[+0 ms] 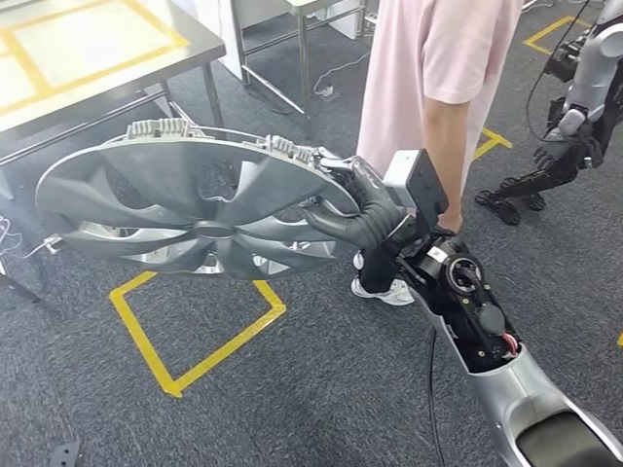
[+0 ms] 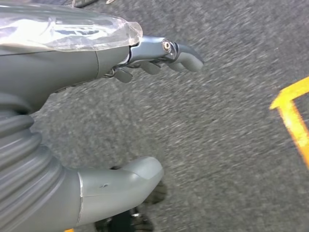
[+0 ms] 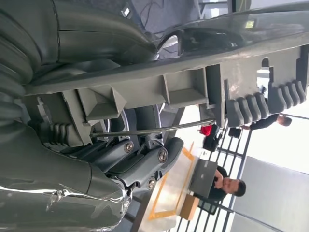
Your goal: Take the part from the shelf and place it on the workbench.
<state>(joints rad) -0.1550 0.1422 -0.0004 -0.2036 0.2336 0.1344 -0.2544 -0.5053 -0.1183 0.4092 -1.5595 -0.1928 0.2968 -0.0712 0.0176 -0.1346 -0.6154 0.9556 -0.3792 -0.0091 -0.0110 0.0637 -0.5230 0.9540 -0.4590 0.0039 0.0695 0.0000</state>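
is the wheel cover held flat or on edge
Roughly on edge, slightly tilted. In the head view the wheel cover is held on edge over the carpet, the right hand gripping its rim.

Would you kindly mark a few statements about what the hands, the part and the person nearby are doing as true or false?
1. The right hand grips the rim of the silver wheel cover. True.
2. The wheel cover rests flat on the table. False: it is held in the air above the grey carpet, in front of the table.
3. The left hand holds nothing. True: its fingers hang over bare carpet.
4. A person in a pink top stands close beyond the right arm. True.
5. The yellow tape square on the floor has a box standing inside it. False: only carpet shows inside it.
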